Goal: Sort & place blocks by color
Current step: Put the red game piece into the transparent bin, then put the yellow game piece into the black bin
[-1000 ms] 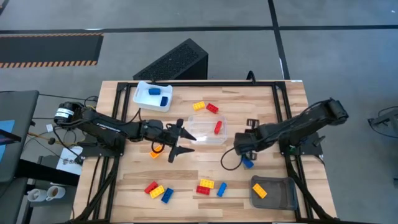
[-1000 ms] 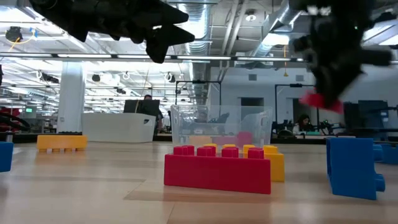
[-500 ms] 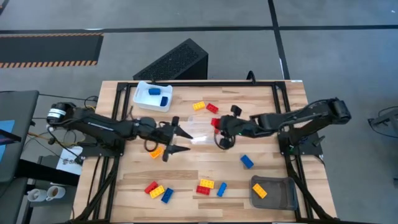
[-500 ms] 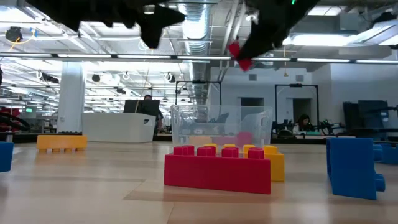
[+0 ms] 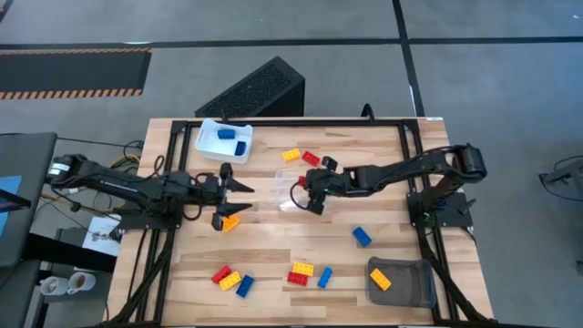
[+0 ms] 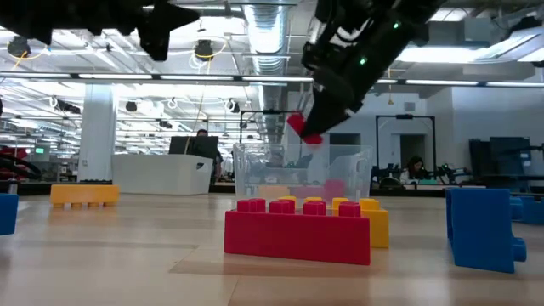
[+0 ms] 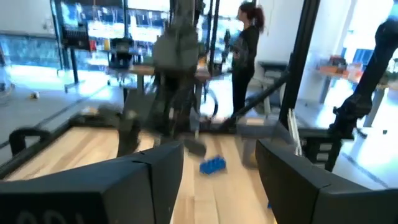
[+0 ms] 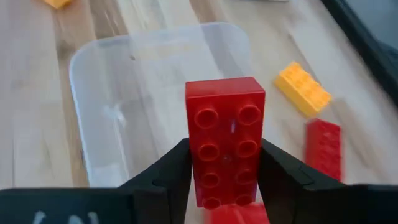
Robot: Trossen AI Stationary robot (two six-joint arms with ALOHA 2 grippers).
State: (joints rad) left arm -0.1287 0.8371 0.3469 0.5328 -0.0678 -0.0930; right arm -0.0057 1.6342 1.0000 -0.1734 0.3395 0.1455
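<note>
My right gripper (image 5: 307, 191) is shut on a red brick (image 8: 225, 140) and hangs over the clear tray (image 8: 124, 93), which stands mid-table (image 5: 284, 187). In the low view the brick (image 6: 304, 129) floats just above the tray's rim (image 6: 255, 151). A second red piece (image 8: 239, 214) shows under it. My left gripper (image 5: 239, 199) is open and holds nothing, left of the tray, above an orange brick (image 5: 228, 220). Its fingers stand wide apart in the left wrist view (image 7: 217, 168). My right gripper pinches the red brick between its two fingers (image 8: 165, 177), one on each long side (image 8: 194, 168), at the end nearer the wrist. It reaches in from the table's right, slanting down. The brick is lifted clear over the clear tray, its studs facing the wrist camera.
A white tray (image 5: 224, 141) with blue bricks sits at the far left, a grey tray (image 5: 401, 281) with an orange brick at the near right. Loose bricks lie beyond the clear tray (image 5: 291, 155), (image 5: 311, 158), right of it (image 5: 362, 237) and along the near edge (image 5: 232, 279), (image 5: 305, 272).
My right gripper has carried the red brick from the table's right side, near the blue brick, up and leftward, then down over the clear tray. My left arm has drawn back toward the table's left edge, still open.
</note>
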